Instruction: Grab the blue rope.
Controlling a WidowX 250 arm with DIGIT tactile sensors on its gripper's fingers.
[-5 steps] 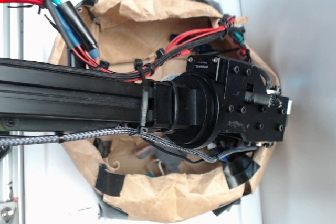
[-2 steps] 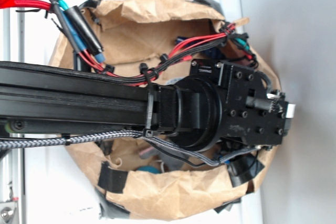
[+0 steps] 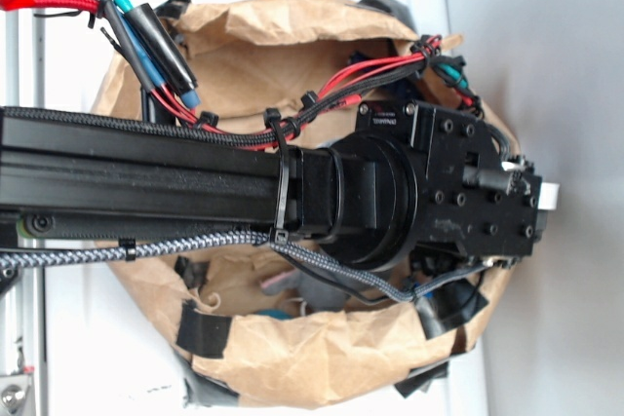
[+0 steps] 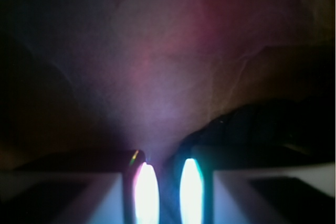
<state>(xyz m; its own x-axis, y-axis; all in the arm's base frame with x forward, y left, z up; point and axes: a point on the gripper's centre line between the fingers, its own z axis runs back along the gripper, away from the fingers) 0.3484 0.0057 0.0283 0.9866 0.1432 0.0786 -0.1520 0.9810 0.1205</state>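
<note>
Crumpled brown paper bag [image 3: 292,358] patched with black tape [image 3: 203,330].

A plain white, smooth surface [image 3: 78,338] fills the left part of the exterior view. To the right lies a pale grey, matte panel [image 3: 546,65], meeting the white along a straight vertical edge. A silver metal rail [image 3: 21,328] with a round bolt runs along the far left edge. The light is even and bright outside; the wrist view is dim and reddish-purple.
</note>
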